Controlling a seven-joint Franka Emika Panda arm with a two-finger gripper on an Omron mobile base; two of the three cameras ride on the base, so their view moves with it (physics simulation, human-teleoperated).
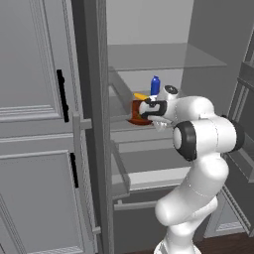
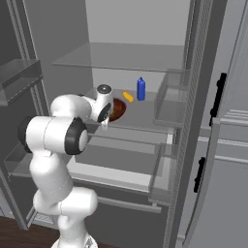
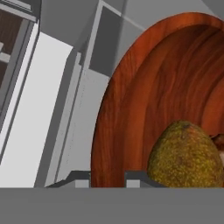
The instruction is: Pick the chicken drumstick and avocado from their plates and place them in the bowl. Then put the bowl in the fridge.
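Open fridge (image 2: 145, 58), grey shelves, doors swung wide. Bowl (image 3: 144, 100) at the front of a middle shelf (image 2: 145, 114), avocado (image 3: 186, 155) inside with its narrow end toward the bowl's middle, perhaps the drumstick just beside. Gripper (image 3: 107, 177) clamped on the bowl's rim. Blue bottle (image 2: 141, 89) and a yellow item (image 2: 128, 96) behind

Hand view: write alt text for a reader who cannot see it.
The gripper is shut on the rim of the reddish-brown bowl, with the avocado lying inside. Grey fridge shelves lie beyond the bowl.
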